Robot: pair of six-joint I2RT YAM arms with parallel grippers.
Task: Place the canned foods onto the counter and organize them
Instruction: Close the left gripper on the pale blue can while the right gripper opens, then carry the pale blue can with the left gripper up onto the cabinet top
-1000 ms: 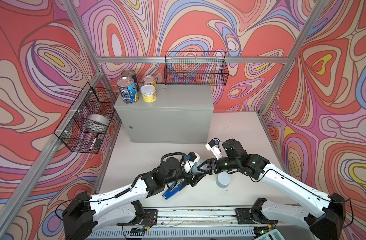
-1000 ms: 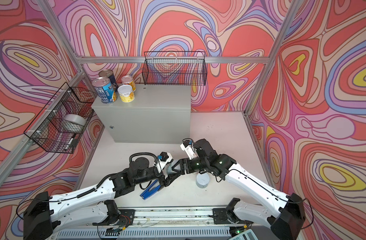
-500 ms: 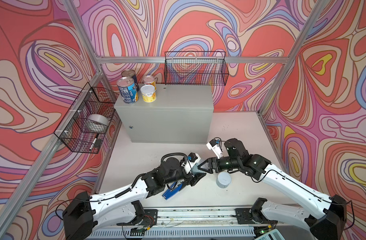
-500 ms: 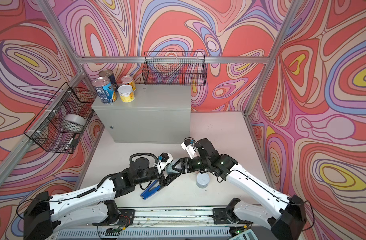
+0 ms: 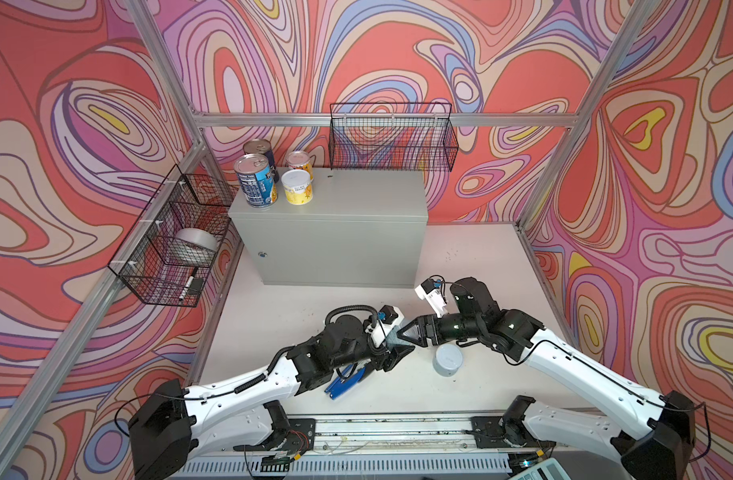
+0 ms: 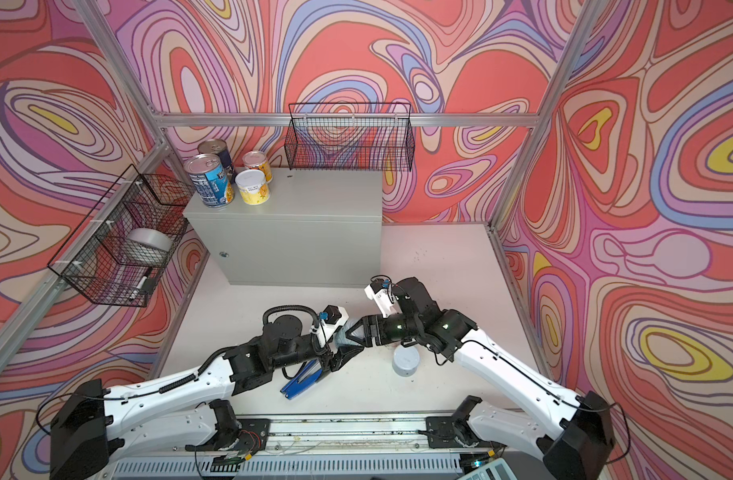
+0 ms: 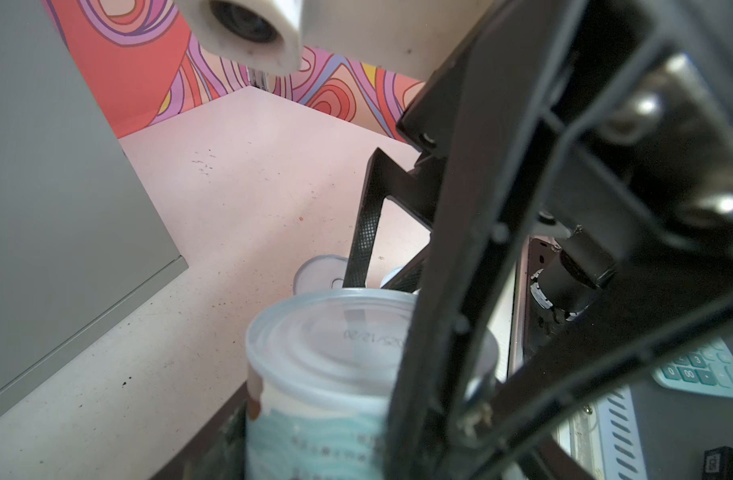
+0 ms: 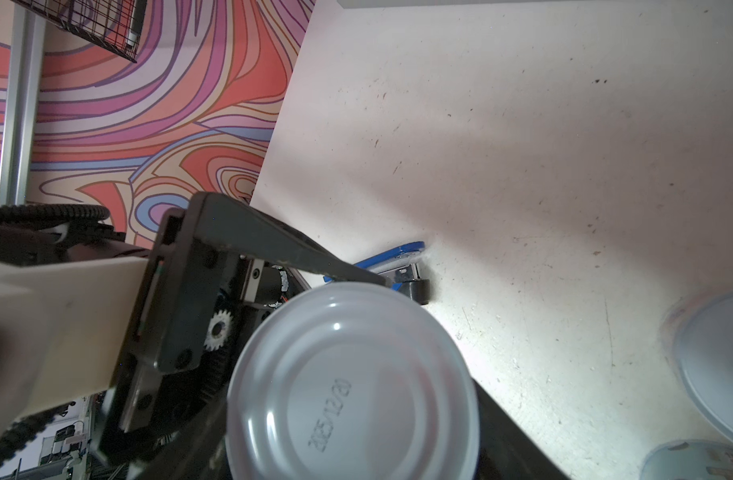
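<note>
Above the table's middle, a short white-lidded can (image 5: 395, 335) (image 6: 347, 333) with a teal label hangs between both grippers. My left gripper (image 5: 399, 347) (image 7: 327, 449) is shut on its sides (image 7: 356, 353). My right gripper (image 5: 407, 333) (image 8: 352, 419) is shut on the same can (image 8: 352, 390) from the opposite side. On the grey counter (image 5: 356, 199), at its left end, stand two blue-labelled cans (image 5: 254, 180) (image 5: 261, 151), a small orange can (image 5: 300, 164) and a white-lidded yellow can (image 5: 297, 187). Another white-lidded can (image 5: 448, 359) (image 8: 718, 361) stands on the table under the right arm, with a further one (image 8: 697, 461) beside it.
A blue stapler (image 5: 344, 380) (image 8: 398, 257) lies on the table beneath the left gripper. A wire basket (image 5: 169, 241) on the left wall holds a silver tape roll (image 5: 194, 245). An empty wire basket (image 5: 392, 137) hangs behind the counter. A calculator (image 5: 535, 471) lies by the front rail.
My left gripper's jaws have closed onto the can that the right gripper holds. Both arms have stayed almost where they were.
</note>
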